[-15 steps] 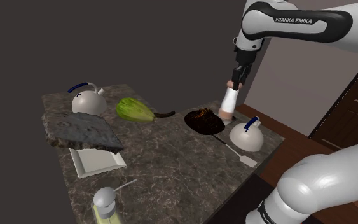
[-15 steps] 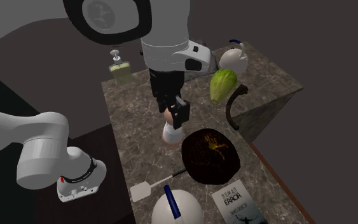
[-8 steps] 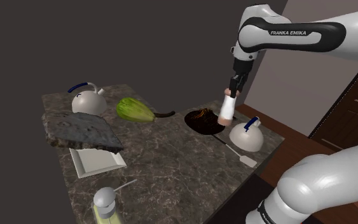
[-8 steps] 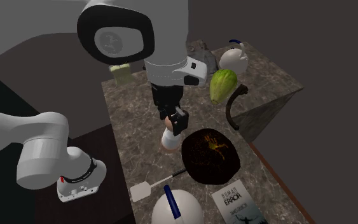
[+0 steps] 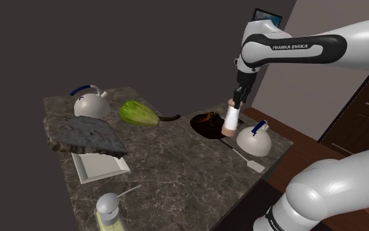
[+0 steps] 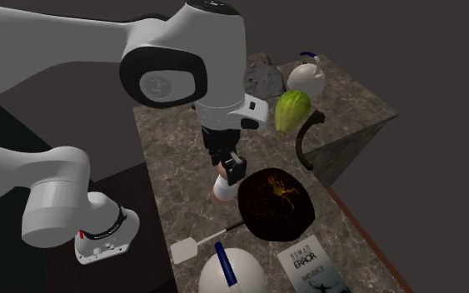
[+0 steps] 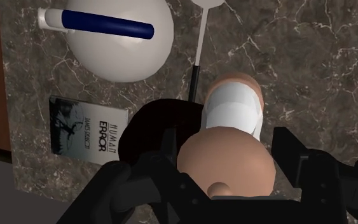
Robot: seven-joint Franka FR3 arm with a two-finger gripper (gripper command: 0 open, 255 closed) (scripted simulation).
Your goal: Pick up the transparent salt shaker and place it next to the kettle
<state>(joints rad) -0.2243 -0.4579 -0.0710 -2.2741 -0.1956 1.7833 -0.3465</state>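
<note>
In the shoulder view the kettle [image 5: 90, 104] stands at the far left of the counter [image 5: 176, 172]. Next come a green squash [image 5: 138, 113] and a black pan [image 5: 208, 125]. Just right of the pan, the gripper [image 5: 236, 100] clasps the salt shaker [image 5: 231, 120] by its tan cap between its 2 fingers. A white dome [image 5: 255, 140] is just beside.

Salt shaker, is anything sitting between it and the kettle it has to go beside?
Two kettles show. Between the salt shaker in the gripper and the near kettle lies only a flat spatula handle. Toward the far kettle, a dark bowl and a green squash lie on the way.
</note>
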